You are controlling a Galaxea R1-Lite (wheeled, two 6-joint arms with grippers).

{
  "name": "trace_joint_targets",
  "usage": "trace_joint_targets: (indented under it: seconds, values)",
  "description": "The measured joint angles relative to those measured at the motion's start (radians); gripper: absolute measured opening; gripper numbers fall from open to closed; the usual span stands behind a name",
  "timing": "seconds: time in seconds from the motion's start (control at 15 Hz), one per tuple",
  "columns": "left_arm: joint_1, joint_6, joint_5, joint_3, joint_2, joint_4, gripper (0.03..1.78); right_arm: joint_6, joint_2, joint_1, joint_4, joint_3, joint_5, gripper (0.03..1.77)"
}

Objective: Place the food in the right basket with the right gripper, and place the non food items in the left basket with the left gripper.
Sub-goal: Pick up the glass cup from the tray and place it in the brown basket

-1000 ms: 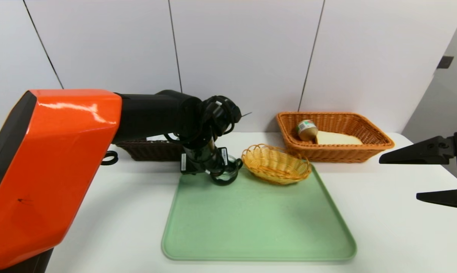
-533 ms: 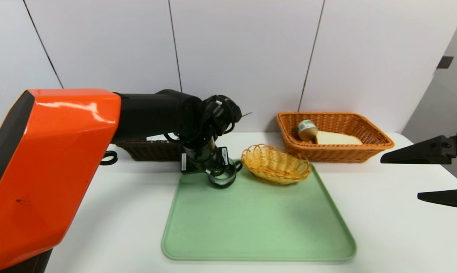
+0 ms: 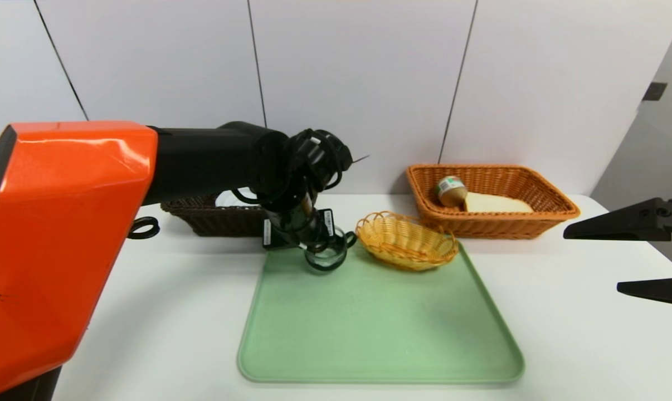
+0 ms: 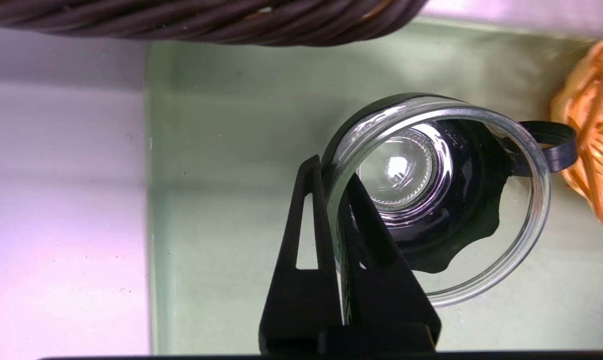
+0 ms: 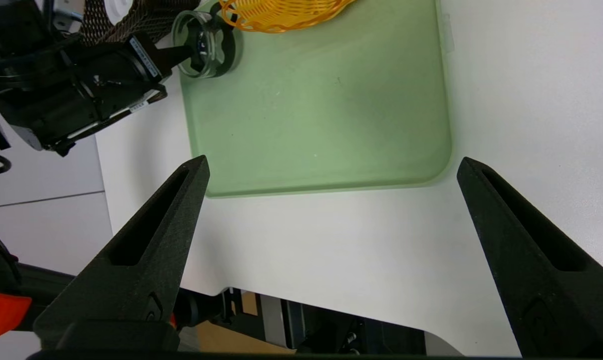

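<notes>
Currently, right hand (image 5: 333, 160): you are keeping it spread wide and holding nothing, parked over the counter (image 3: 163, 334) off the right side of the green tray (image 3: 380, 328).
Green tray: it is lying flat on the counter in front of the baskets.
Left hand (image 4: 337, 167): you are pinching the wall of the clear glass cup, one finger inside the rim and one outside.
Glass cup (image 4: 539, 220): it is standing at the tray's far left corner, its black handle (image 4: 561, 145) pointing toward the small yellow basket.
Small yellow basket (image 3: 405, 242): it is resting at the far edge of the tray, just beside the cup's handle.
Dark brown basket (image 3: 219, 220): it is sitting behind the left arm, holding a white item (image 3: 235, 197), partly hidden.
Orange basket (image 3: 497, 225): it is sitting at the far right, holding the tin can (image 3: 452, 192) on its side and, beside it, the bread slice (image 3: 497, 203).
</notes>
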Motion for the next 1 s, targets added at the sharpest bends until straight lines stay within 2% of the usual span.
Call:
trace_joint_targets:
  seconds: [0.2,0.47,0.53,0.67,0.87,1.0]
  values:
    - [-0.006,0.009,-0.068,0.000,-0.059,-0.021,0.09,0.001,-0.004,0.001,0.002,0.002,0.000,1.71]
    - [-0.008,0.015,-0.241,0.000,-0.175,-0.084,0.09,0.000,-0.007,0.001,0.003,0.003,0.000,1.71]
    - [-0.008,0.021,-0.268,0.000,-0.207,-0.121,0.09,0.001,-0.007,0.001,0.003,0.003,0.001,1.71]
    - [0.011,0.031,-0.233,-0.001,-0.256,-0.201,0.09,0.001,-0.007,0.001,0.005,0.003,0.001,1.71]
    - [0.075,0.059,-0.099,0.000,-0.279,-0.285,0.09,0.001,-0.005,0.002,0.006,0.005,0.001,1.71]
    - [0.140,0.076,-0.077,0.000,-0.267,-0.287,0.09,0.001,-0.004,0.001,0.004,0.010,0.001,1.71]
